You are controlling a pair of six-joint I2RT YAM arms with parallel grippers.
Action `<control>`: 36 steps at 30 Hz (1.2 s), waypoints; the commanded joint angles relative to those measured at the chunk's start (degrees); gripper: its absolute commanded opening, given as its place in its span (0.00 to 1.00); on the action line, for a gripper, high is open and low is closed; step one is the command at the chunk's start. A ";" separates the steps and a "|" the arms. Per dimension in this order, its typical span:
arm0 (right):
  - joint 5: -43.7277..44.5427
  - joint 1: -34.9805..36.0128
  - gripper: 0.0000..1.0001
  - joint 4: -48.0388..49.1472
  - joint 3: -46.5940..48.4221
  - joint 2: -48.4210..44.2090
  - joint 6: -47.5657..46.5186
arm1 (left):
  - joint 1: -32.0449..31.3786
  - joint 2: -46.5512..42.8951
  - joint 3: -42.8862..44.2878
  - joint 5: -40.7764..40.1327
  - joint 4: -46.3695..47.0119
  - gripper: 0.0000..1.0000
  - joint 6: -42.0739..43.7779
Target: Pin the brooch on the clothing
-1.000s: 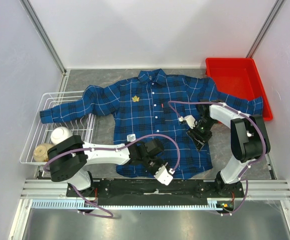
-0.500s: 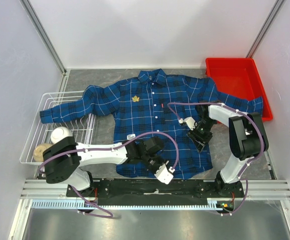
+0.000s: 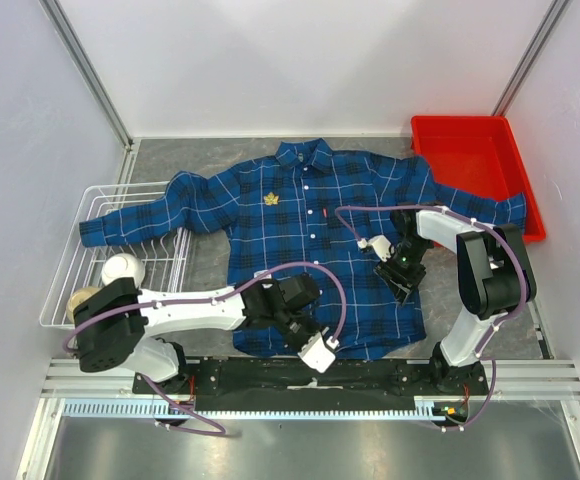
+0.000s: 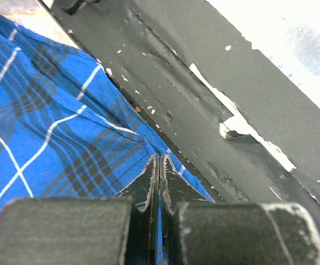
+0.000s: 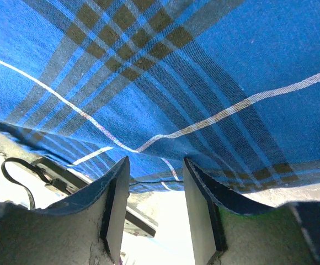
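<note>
Your left end effector is clamped shut on the near hem of the shirt, with cloth puckering toward its tips. Your right end effector stands with its jaws apart at the shirt's right edge, plaid cloth just beyond the fingertips. The shirt lies spread on the counter. The brooch sits on its chest, left of the buttons.
</note>
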 commanded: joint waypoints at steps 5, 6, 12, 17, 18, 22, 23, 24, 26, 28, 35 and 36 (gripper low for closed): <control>0.05 -0.39 0.53 0.02 1.09 -0.02 -1.00 | 0.29 5.28 1.43 2.14 -2.34 0.32 0.52; -0.48 -0.39 0.55 -1.02 1.61 -0.55 -1.08 | 0.64 5.28 1.96 2.32 -2.86 0.35 -1.05; -6.28 -0.39 0.71 -3.58 8.03 -7.39 -1.88 | 5.80 -2.53 7.23 1.36 -9.00 0.59 -10.96; -10.15 -0.39 0.86 -0.25 13.66 -14.16 -0.83 | 17.40 -4.91 18.12 2.14 -21.30 0.69 -17.05; -10.76 -0.48 0.90 1.84 14.10 -15.13 -0.47 | 21.60 -5.44 19.01 1.88 -22.72 0.69 -17.93; -9.72 -0.48 0.98 12.47 13.85 -21.19 4.53 | 32.61 -7.99 23.21 0.48 -24.84 0.75 -23.81; -8.93 -0.48 0.98 18.68 13.40 -23.73 6.19 | 37.16 -7.29 24.80 -0.05 -24.75 0.76 -29.48; -7.88 -0.39 0.98 21.61 12.88 -24.97 9.78 | 39.55 -6.77 26.56 -0.40 -24.67 0.77 -32.59; -5.94 -0.48 0.98 32.03 10.86 -27.52 15.49 | 45.86 -4.83 32.27 -0.66 -25.19 0.77 -41.26; -0.67 -0.48 0.98 35.25 10.84 -27.54 24.29 | 49.23 -2.55 36.31 -1.37 -25.46 0.77 -45.17; -2.77 -2.49 0.98 29.92 15.69 -17.54 31.61 | 61.09 0.79 36.69 -6.11 -24.48 0.96 -57.13; -3.73 -3.19 0.98 29.64 13.51 -17.08 31.44 | 61.98 1.32 35.12 -6.38 -24.40 0.96 -57.75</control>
